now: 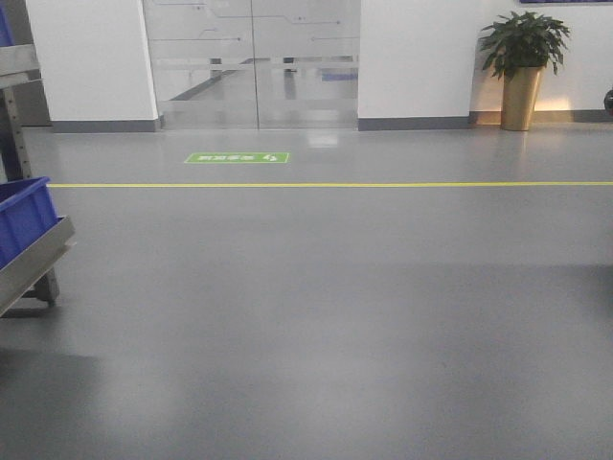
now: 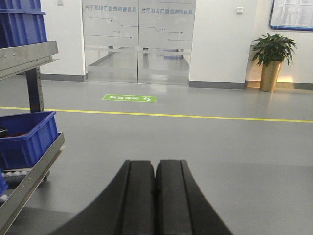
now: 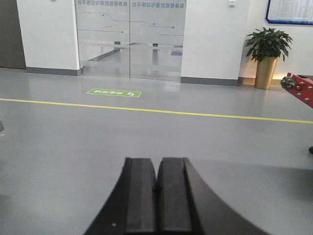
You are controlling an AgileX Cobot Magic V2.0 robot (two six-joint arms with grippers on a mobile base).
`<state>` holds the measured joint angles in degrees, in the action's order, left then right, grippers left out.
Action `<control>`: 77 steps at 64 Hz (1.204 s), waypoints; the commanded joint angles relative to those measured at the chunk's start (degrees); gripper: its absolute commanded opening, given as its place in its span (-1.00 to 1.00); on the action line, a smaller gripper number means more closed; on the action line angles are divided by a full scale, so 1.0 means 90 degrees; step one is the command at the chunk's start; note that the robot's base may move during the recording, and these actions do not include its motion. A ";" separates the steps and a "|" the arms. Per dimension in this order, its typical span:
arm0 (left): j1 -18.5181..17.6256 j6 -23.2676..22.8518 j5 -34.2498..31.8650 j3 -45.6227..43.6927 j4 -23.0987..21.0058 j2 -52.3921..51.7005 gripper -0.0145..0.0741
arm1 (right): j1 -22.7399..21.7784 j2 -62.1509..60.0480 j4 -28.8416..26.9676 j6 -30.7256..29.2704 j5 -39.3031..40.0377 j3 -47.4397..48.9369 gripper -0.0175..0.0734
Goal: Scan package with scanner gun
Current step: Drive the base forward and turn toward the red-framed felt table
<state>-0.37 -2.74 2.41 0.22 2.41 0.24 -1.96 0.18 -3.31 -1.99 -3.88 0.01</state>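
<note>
- Your left gripper point(image 2: 155, 169): matte black pads pressed together, empty.
- Your right gripper point(image 3: 157, 169): likewise closed on nothing.
- Blue plastic bin point(image 2: 27, 139) on sloped steel rack point(image 2: 36, 169), contents unclear.
- Package, scanner gun: outside your views.

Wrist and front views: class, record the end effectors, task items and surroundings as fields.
left end effector: shut, holding nothing
right end effector: shut, holding nothing
package: not in view
scanner gun: not in view
floor: grey, with yellow line and green sign
left side: blue bin on metal rack
background: glass doors, potted plant
</note>
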 commanded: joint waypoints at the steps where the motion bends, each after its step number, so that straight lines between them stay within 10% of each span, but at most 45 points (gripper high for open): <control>1: 0.0014 0.0017 -0.0094 -0.0025 -0.0042 -0.0027 -0.92 | -0.0007 -0.0020 -0.0015 -0.0021 0.0105 -0.0001 -0.98; 77: 0.0014 0.0017 -0.0094 -0.0025 -0.0042 -0.0027 -0.92 | -0.0007 -0.0020 -0.0015 -0.0021 0.0105 -0.0001 -0.98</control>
<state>-0.37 -2.74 2.41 0.22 2.41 0.24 -1.96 0.18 -3.31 -1.99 -3.88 0.01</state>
